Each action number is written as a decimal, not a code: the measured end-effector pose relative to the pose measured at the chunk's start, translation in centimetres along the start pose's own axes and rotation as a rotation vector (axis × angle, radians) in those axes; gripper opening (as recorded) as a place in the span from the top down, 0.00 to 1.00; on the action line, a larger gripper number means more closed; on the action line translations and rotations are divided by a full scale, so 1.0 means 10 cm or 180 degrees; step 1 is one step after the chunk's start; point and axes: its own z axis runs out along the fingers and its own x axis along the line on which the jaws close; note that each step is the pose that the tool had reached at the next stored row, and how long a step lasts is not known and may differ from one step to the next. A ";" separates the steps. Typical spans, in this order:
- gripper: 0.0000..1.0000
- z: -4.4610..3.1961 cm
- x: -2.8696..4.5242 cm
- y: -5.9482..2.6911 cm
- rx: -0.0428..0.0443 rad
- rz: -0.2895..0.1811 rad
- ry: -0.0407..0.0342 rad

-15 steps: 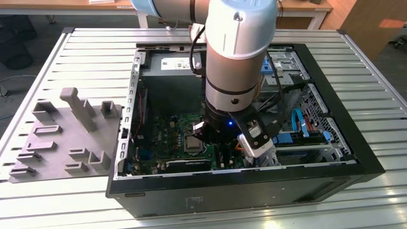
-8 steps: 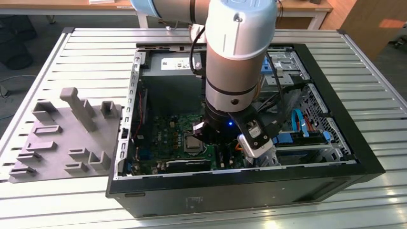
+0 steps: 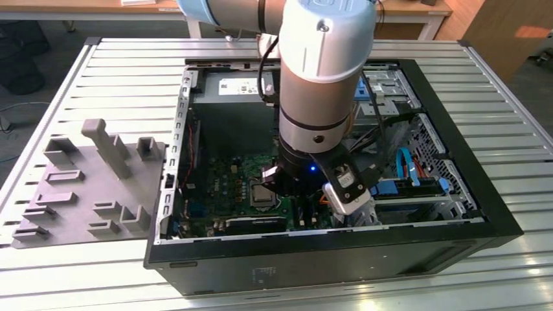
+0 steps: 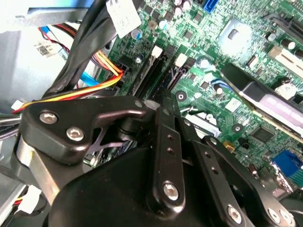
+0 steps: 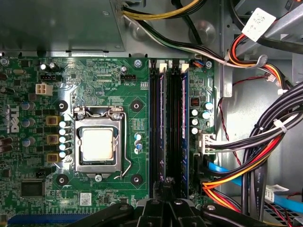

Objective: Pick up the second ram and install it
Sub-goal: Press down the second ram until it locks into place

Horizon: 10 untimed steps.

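Observation:
My gripper is down inside the open computer case, over the green motherboard. In the first wrist view the second ram, a thin dark stick with a blue edge, stands on edge in one of the black memory slots. Its near end runs under my gripper. The fingers look shut, with their tips together above the slots, as the second wrist view also shows of the gripper. Another stick of the same kind stands two slots over.
The processor socket lies beside the slots. Bundles of black, orange and yellow cables crowd the other side, close to my gripper. A grey plastic tray with upright blocks lies on the slatted table at the exterior view's left of the case.

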 end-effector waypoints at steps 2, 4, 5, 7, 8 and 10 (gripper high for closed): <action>0.89 0.001 0.000 0.000 0.0000 0.0000 0.0000; 0.89 0.010 0.001 -0.001 0.0000 0.0000 0.0000; 0.89 0.019 0.001 -0.002 0.0001 0.0000 0.0000; 0.89 0.026 0.001 -0.002 0.0001 0.0000 0.0000; 0.89 0.027 0.001 -0.002 0.0000 0.0000 0.0000; 0.89 0.013 0.000 0.000 -0.0004 0.0000 -0.0001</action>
